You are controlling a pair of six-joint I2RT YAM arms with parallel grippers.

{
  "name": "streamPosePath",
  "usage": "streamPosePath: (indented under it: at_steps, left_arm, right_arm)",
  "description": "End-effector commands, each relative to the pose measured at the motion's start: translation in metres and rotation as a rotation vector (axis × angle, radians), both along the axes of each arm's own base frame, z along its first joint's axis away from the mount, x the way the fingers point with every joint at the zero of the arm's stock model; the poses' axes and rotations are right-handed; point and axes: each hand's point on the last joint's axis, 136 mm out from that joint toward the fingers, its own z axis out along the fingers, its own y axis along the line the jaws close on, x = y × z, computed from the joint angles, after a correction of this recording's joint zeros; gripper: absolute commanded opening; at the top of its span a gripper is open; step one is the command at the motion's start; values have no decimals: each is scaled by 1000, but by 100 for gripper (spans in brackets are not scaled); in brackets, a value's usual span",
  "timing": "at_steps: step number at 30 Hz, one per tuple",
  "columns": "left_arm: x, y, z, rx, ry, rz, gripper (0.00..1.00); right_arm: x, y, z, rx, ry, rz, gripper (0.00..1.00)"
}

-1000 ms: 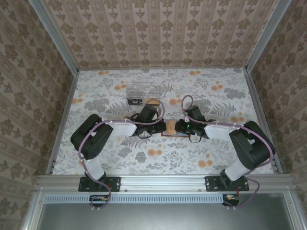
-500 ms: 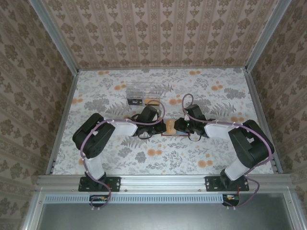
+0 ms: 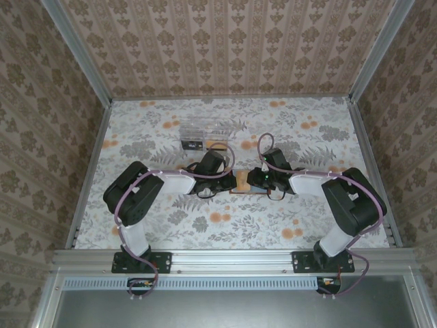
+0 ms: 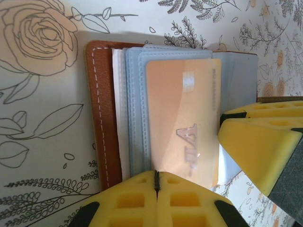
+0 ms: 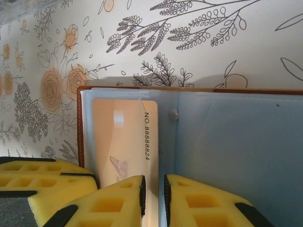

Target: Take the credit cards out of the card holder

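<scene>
Reaching inward from both sides, the two arms bend low, and the left gripper [image 4: 156, 189] and right gripper [image 5: 154, 195] meet over the open card holder [image 4: 97, 118] at the middle of the table [image 3: 171, 219]. The left pads are pressed together at the holder's edge. The right pads leave a narrow slit at the edge of the orange credit card [image 5: 120, 142]; I cannot tell if they grip it.

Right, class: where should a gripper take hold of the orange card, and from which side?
Probably the card's long edge beside the number, coming from the holder's fold side. It lies flat in a clear pocket, stitched shut toward the brown rim, leaving that edge free.
</scene>
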Motion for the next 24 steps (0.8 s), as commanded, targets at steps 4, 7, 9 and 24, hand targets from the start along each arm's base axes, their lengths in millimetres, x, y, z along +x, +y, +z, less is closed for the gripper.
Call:
streamPosePath:
  at_steps: [4, 7, 9, 24]
  left_arm:
    - [-9, 1, -11, 21, 32, -10, 0]
    - [-10, -1, -11, 18, 35, -12, 0]
    - [-10, -1, -11, 18, 36, -11, 0]
    - [-10, 3, -11, 26, 36, -5, 0]
  right_arm:
    - [-4, 5, -8, 31, 38, 7, 22]
    - [-4, 9, -5, 55, 33, 18, 22]
    - [-4, 11, -4, 63, 33, 24, 22]
    - [-5, -16, -7, 83, 41, -50, 0]
